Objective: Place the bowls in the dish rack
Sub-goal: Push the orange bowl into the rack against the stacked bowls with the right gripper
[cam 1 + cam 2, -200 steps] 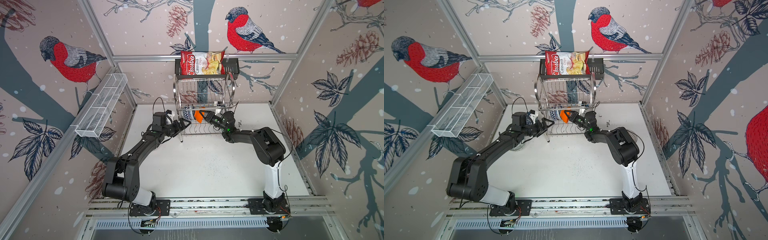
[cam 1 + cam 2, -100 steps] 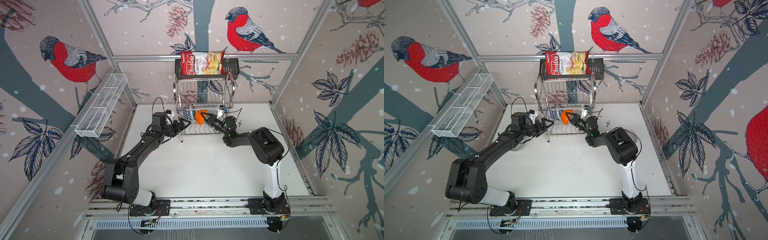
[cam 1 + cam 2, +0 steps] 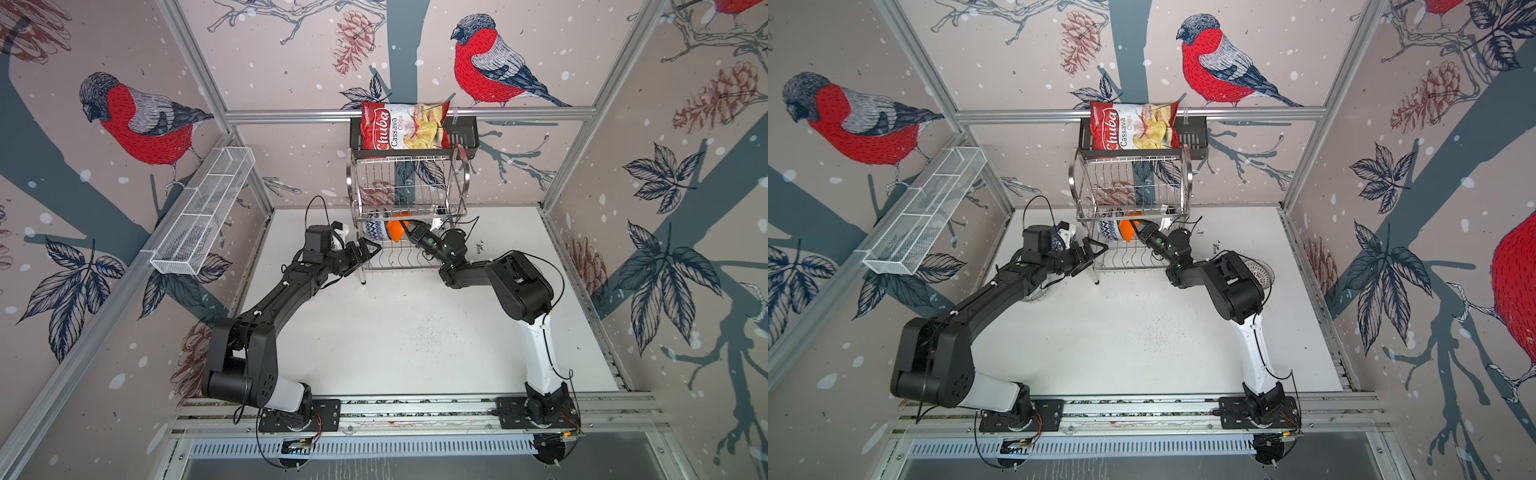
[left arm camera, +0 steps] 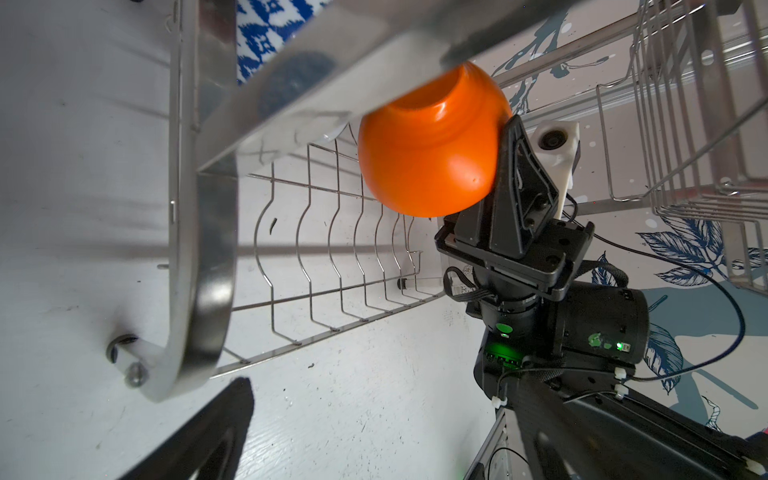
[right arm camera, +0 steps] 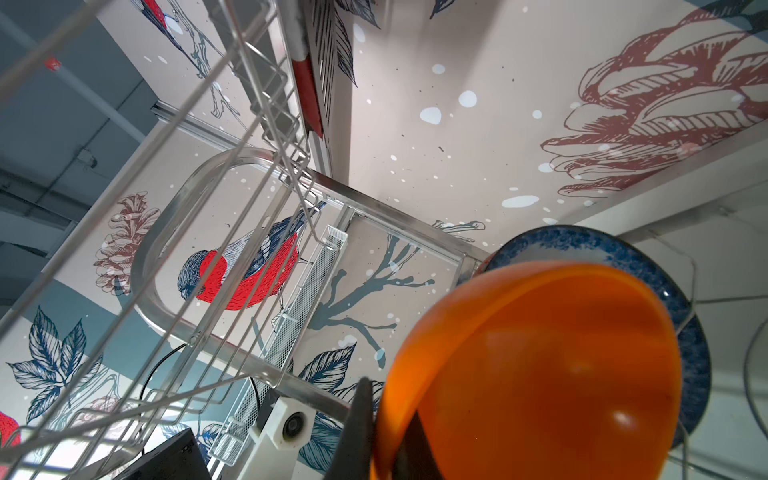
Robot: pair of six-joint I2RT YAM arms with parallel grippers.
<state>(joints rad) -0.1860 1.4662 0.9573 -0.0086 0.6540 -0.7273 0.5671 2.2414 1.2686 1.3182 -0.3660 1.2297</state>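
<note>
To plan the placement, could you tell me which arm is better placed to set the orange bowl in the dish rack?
Right. The right gripper is shut on the orange bowl, inside the dish rack beside a blue patterned bowl. The left gripper is open, empty, outside the frame.

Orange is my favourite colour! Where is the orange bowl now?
In both top views the orange bowl is at the back middle, in the lower tier of the dish rack, held by the right gripper, just right of a blue-and-white bowl.
</note>
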